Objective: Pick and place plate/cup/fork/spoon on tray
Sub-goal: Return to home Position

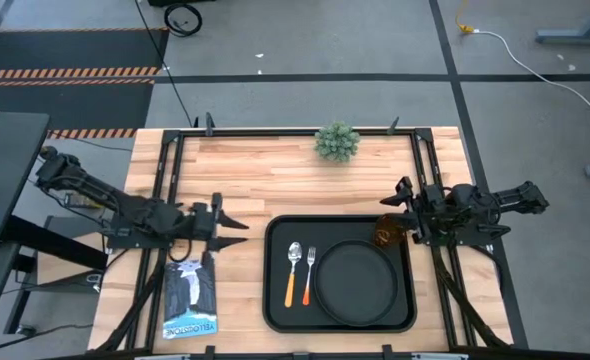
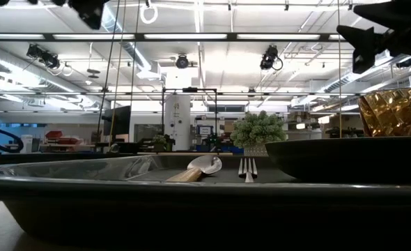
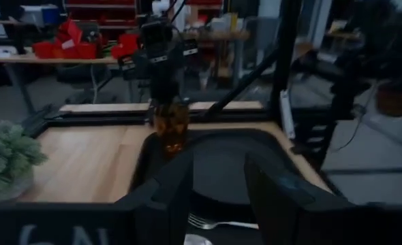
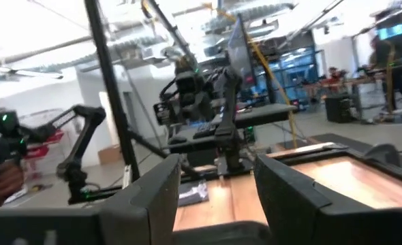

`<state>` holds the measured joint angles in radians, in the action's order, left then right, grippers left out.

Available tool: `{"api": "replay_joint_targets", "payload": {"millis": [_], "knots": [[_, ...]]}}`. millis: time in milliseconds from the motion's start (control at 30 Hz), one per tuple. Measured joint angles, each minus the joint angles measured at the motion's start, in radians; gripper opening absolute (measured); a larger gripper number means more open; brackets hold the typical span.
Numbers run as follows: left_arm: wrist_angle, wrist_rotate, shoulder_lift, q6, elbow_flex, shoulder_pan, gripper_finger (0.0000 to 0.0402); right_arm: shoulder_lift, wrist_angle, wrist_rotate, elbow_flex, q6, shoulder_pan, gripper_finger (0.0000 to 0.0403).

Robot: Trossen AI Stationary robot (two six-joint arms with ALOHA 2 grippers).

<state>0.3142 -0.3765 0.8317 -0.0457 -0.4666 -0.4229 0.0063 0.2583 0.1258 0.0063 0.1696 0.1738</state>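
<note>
The black tray [image 1: 275, 300] lies on the table right of the middle. On it lie the round black plate [image 1: 357, 283], the spoon [image 1: 293, 270] and the fork [image 1: 310, 272], side by side left of the plate. The amber cup [image 1: 388, 235] stands upright in the tray's far right corner; it also shows in the low view [image 2: 393, 111] and the left wrist view [image 3: 171, 129]. My right gripper [image 1: 400, 212] hangs open just above the cup, with nothing between its fingers in the right wrist view [image 4: 214, 197]. My left gripper [image 1: 233, 228] is open and empty left of the tray.
A small potted plant [image 1: 337, 141] stands at the table's far edge. A black and blue packet [image 1: 191, 297] lies near the front left, below my left arm. Dark frame rails [image 1: 165, 200] run along the table's left and right sides.
</note>
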Motion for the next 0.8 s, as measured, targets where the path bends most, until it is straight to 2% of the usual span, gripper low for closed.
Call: {"api": "replay_joint_targets", "payload": {"millis": [333,633,800], "knots": [[0.04,0.001,-0.326,-0.098,0.221,-0.05,0.0141,0.0,0.033,0.081,0.0,-0.006,0.0,0.0187],[-0.052,-0.008,-0.638,-0.011,0.303,-0.052,0.014,0.0,0.033,0.127,0.0,0.041,0.0,0.0185],[-0.103,-0.038,-0.77,0.059,0.35,-0.047,0.0114,0.0,0.033,0.176,0.0,0.021,-0.021,0.0184]]}}
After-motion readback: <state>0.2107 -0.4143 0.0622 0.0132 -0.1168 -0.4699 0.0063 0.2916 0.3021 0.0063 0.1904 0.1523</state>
